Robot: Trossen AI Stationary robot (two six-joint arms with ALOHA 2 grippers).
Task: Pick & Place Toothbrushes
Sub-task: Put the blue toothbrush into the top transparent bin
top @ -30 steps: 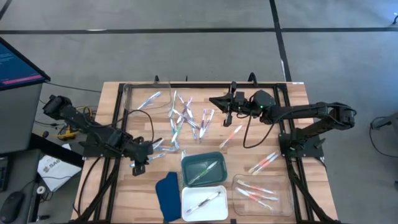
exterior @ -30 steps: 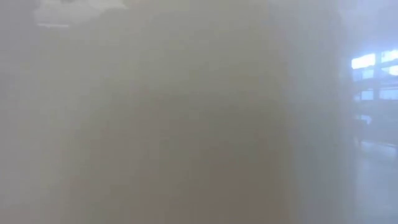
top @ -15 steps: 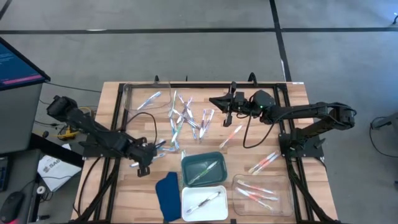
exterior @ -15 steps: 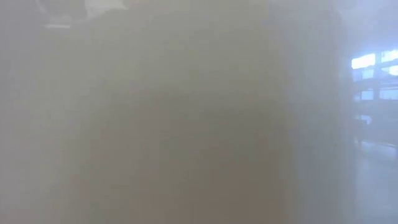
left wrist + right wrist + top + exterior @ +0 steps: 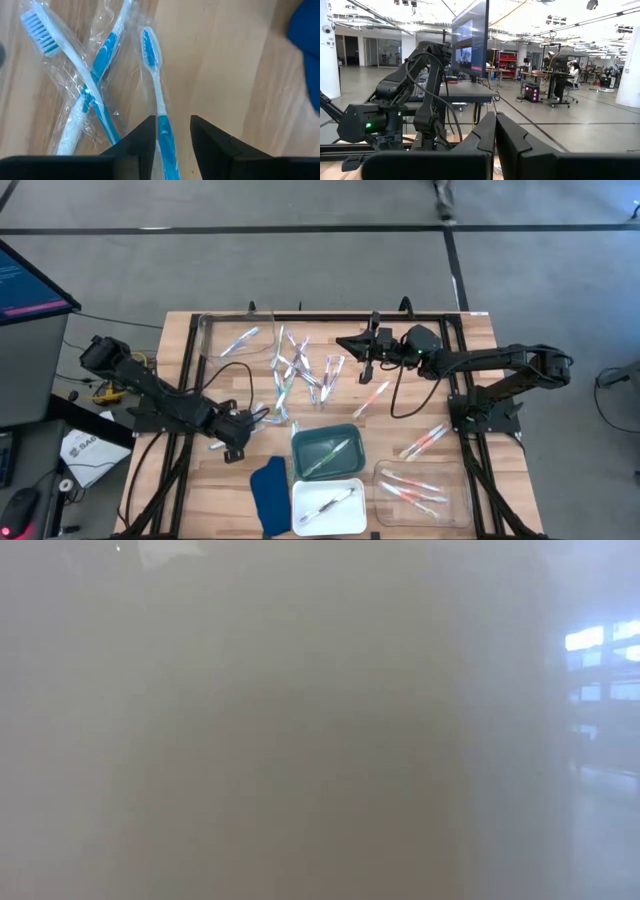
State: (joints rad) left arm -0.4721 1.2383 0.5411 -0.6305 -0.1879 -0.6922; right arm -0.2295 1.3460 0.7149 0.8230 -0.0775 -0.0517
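In the left wrist view a blue toothbrush (image 5: 156, 85) in a clear wrapper lies flat on the wooden table. My left gripper (image 5: 172, 122) points down over it, open, with a finger on either side of the handle. Two more wrapped blue toothbrushes (image 5: 90, 95) lie crossed beside it. In the high view my left gripper (image 5: 240, 435) is at the table's left-middle. A loose pile of toothbrushes (image 5: 300, 370) lies farther back. My right gripper (image 5: 345, 343) hangs over the table's far middle, shut (image 5: 495, 116) and holding nothing.
A green tray (image 5: 345, 435) and a white tray (image 5: 300, 520) each hold one toothbrush. A clear tray (image 5: 455, 510) at the near right holds pink ones, and another clear tray (image 5: 210, 330) stands far left. A dark blue cloth (image 5: 268, 490) lies near. Pink toothbrushes (image 5: 425, 442) lie loose.
My left gripper has sunk toward the table and shifted a little toward the table's right, over the blue toothbrushes. The toothbrushes have stayed where they were.
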